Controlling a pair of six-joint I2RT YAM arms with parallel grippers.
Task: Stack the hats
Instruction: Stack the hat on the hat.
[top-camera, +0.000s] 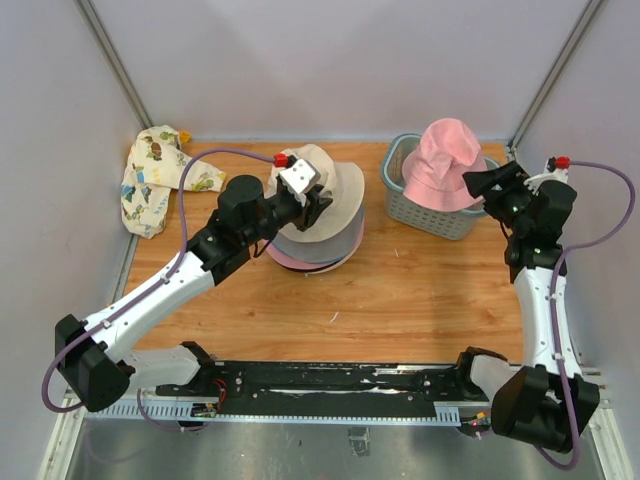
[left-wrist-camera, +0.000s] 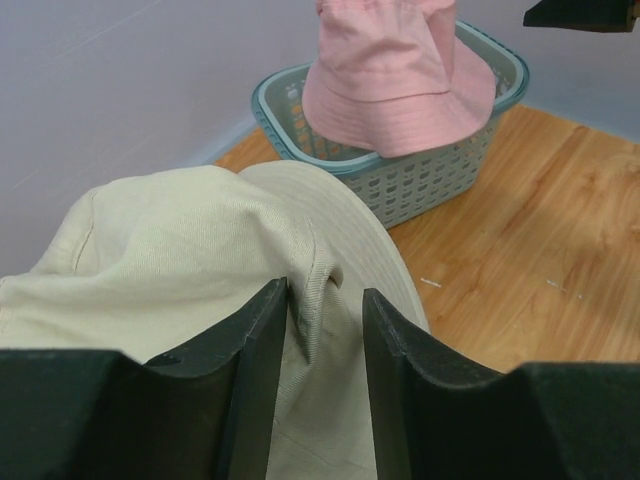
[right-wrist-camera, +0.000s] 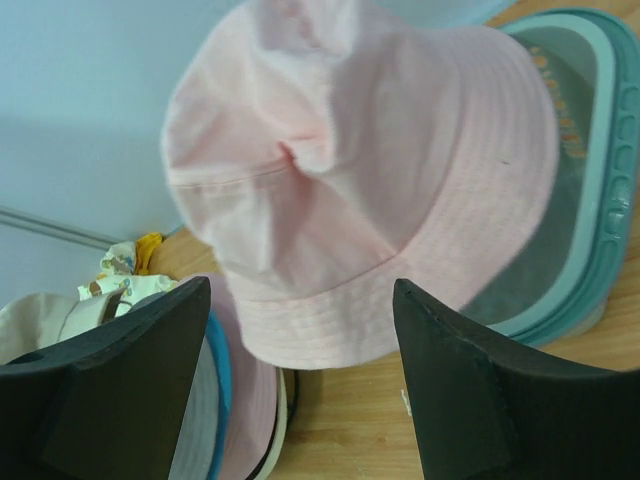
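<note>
A cream hat (top-camera: 340, 185) tops a stack of hats (top-camera: 318, 256) at the middle of the wooden table, with grey, pink and black brims showing under it. My left gripper (top-camera: 318, 205) rests on the cream hat (left-wrist-camera: 180, 240). In the left wrist view that gripper (left-wrist-camera: 325, 292) is open, a raised fold of cream fabric standing loose between its fingers. A pink hat (top-camera: 445, 160) sits on the basket (top-camera: 440, 218). My right gripper (top-camera: 475, 182) is open just beside it. In the right wrist view the pink hat (right-wrist-camera: 380, 150) lies beyond the wide-spread gripper (right-wrist-camera: 300, 290).
A patterned cream cloth hat (top-camera: 155, 180) lies at the back left by the wall. The teal slatted basket (left-wrist-camera: 420, 185) stands at the back right. Grey walls close in the table on three sides. Bare wood lies in front of the stack.
</note>
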